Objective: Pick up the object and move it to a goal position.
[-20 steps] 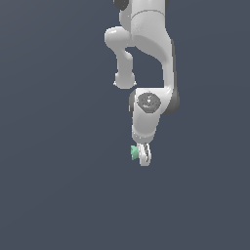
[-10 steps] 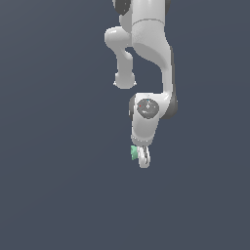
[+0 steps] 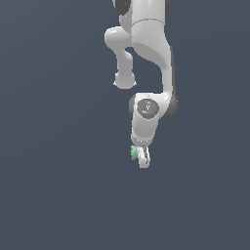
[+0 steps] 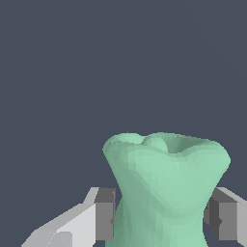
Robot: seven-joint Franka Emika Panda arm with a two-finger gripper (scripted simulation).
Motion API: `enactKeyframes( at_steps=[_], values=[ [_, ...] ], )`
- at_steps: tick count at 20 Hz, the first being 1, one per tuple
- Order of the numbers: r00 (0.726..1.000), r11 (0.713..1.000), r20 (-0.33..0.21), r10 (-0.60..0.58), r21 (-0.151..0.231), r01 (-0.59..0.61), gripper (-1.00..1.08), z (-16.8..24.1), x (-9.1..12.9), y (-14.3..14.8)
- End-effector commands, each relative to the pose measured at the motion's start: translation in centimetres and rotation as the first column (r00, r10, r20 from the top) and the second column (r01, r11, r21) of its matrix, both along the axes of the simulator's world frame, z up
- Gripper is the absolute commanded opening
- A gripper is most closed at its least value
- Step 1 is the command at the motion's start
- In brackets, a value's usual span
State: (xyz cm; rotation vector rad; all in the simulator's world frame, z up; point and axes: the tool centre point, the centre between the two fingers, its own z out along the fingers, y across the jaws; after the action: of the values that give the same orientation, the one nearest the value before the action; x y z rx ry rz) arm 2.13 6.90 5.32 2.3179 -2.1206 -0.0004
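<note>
The object (image 4: pixel 164 188) is a mint-green lump with a pinched waist and a flared, dimpled end, and in the wrist view it fills the space between the two fingers. Its long axis runs across the fingers, out to one side of them toward the flared end, so the narrow waist lies crosswise to the line on which the jaws close. That is the relation the coming move turns on: the pinch falls on the thinnest part, with the wider flare beyond it.

The dark pad on one finger (image 4: pixel 105 214) sits right at the object's flank and looks to be touching it. The pad on the other side (image 4: pixel 219 219) is close beside the waist, though a thin dark sliver shows there, so I cannot tell whether that side is fully in contact. I judge the jaws narrowed around the waist and holding the object, or very near to it.

In the exterior view the object (image 3: pixel 134 152) shows only as a small green patch at the tip of the gripper (image 3: pixel 142 158), peeking out on the exterior view's left of the white fingers, which hang straight down from the arm. The dark ground is plain and casts no clear shadow, so I cannot tell whether the object is lifted or resting. No goal marker shows in either view.
</note>
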Motion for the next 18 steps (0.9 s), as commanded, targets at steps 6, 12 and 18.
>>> enactKeyframes(
  at_steps=[6, 12, 18],
  values=[
    [1.0, 1.0, 0.0, 0.0, 0.0, 0.0, -1.0, 1.3, 0.4, -2.9],
    [1.0, 1.0, 0.0, 0.0, 0.0, 0.0, -1.0, 3.9, 1.4, -8.7],
    [1.0, 1.0, 0.0, 0.0, 0.0, 0.0, -1.0, 6.7, 2.6, -15.2]
  ],
)
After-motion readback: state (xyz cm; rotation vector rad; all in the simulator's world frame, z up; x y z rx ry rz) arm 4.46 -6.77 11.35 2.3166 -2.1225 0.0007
